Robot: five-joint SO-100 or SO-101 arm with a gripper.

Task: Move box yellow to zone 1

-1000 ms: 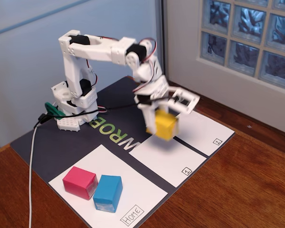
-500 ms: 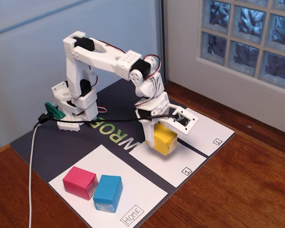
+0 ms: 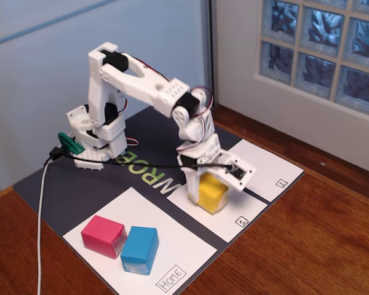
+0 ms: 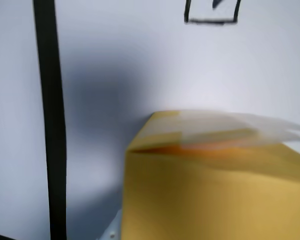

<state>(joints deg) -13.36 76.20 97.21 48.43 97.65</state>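
The end effector (image 3: 210, 182) is clenched on the yellow box (image 3: 211, 192), which sits low between its fingers, at or just above the white sheet of zone 1 (image 3: 230, 216); whether the box's base touches the paper cannot be told. In the wrist view the box (image 4: 215, 195) fills the foreground directly below the camera, with the boxed numeral ahead of it. Judging from this, the risk is release: if the box hangs slightly above the sheet, opening could let it tip or bounce toward the zone's near edge. Zone 2 (image 3: 267, 166) lies just beyond the end effector; the pink block (image 3: 103, 235) and blue block (image 3: 139, 248) sit well away on the Home sheet (image 3: 172, 258).
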